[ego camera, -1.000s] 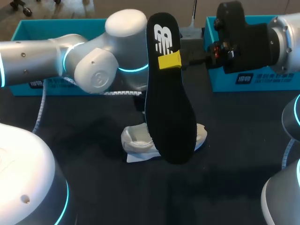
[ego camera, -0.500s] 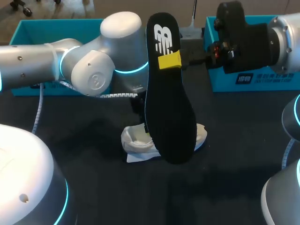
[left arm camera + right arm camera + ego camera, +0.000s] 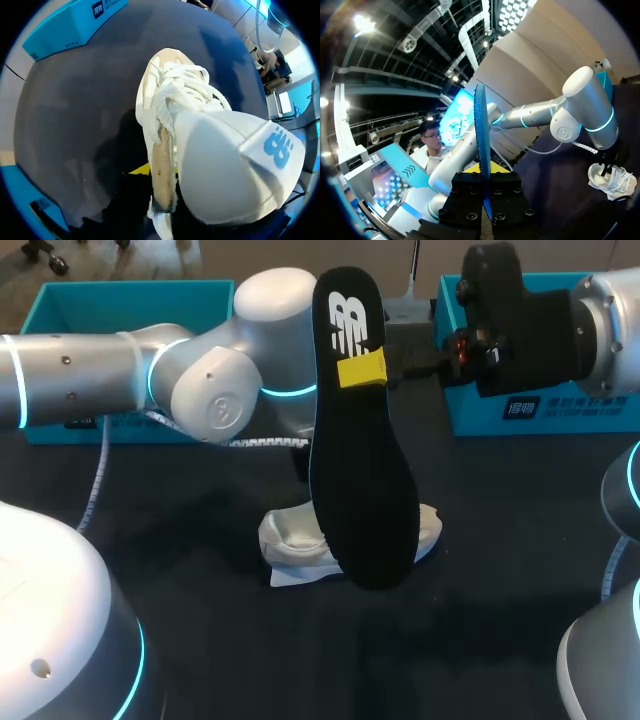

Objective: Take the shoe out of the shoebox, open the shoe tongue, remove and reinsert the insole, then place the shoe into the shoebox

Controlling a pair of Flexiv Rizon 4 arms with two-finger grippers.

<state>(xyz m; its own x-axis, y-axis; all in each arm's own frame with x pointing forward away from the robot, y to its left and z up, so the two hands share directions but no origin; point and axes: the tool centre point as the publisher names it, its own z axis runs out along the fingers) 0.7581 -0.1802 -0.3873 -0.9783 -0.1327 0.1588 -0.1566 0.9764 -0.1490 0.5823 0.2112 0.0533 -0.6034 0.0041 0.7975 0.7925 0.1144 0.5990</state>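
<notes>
Left arm [image 3: 200,400] shifted right; right hand [image 3: 358,371] clamps insole [image 3: 365,480] upright (above shoe [image 3: 290,540]).

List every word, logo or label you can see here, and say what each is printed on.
Insole: white logo near its raised end, a stylised mark, no plain word.
Shoe: blue logo on the heel, likewise.
Teal box at right: white label, too small to read.
Teal box at left: label partly hidden, unreadable.
</notes>
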